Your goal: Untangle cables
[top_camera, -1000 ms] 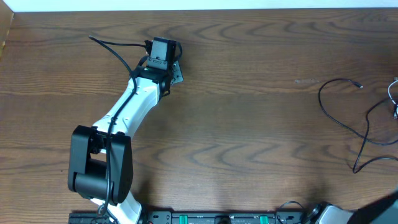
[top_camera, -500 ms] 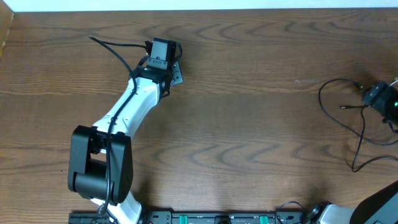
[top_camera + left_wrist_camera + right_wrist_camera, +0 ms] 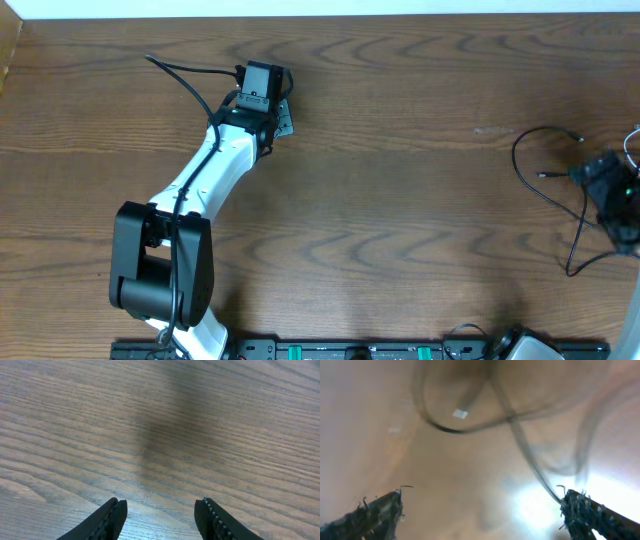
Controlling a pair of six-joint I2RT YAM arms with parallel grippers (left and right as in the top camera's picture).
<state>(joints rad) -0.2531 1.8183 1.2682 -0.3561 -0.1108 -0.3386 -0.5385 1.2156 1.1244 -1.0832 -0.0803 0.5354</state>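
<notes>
L gripper (image 3: 160,510): jaws part-open, empty, bare table (image 3: 150,420) ahead. R gripper (image 3: 482,505): jaws wide apart, nothing between. Black cables (image 3: 445,427) loop just ahead of them, blurred, w/ one strand by the right-hand finger. Step, prob.: choosing a strand. Next: centre jaws on one strand, then close.
</notes>
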